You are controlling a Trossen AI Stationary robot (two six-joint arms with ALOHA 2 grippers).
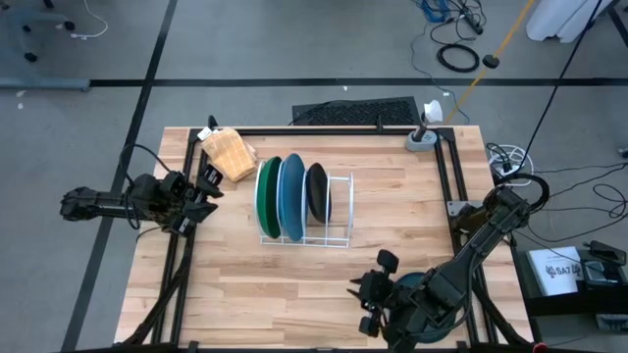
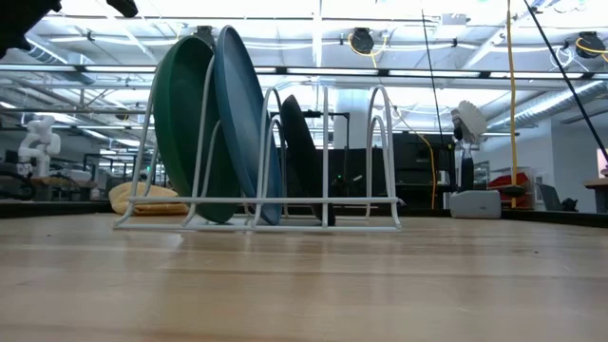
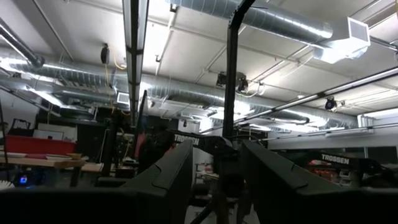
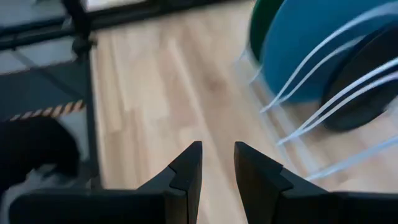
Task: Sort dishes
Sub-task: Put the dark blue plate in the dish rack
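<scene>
white wire rack point(image 1: 306, 208) is sitting mid-table, holding three plates on edge: green plate point(image 1: 266, 197) in the slot nearest the left arm, light-blue plate point(image 1: 291, 196) just beside it and leaning against it in the low view, black plate point(image 1: 317, 193) one slot over, apart from the blue. i'm seeing a fourth, dark-teal plate under the right arm in the high view

left gripper point(image 1: 208, 189) is hanging at the table's left edge, near the tan woven thing point(image 1: 228, 153), well apart from the rack. its wrist view is pointing up at the ceiling; fingers point(image 3: 169, 176) are standing parted with a clear gap, gripping nothing

right gripper point(image 1: 365, 294) is sitting over the front right of the table, apart from the rack. its fingers point(image 4: 187, 169) are showing a narrow gap, slightly parted, nothing between them, bare wood underneath, rack and plates ahead

neither gripper is touching a plate
</scene>
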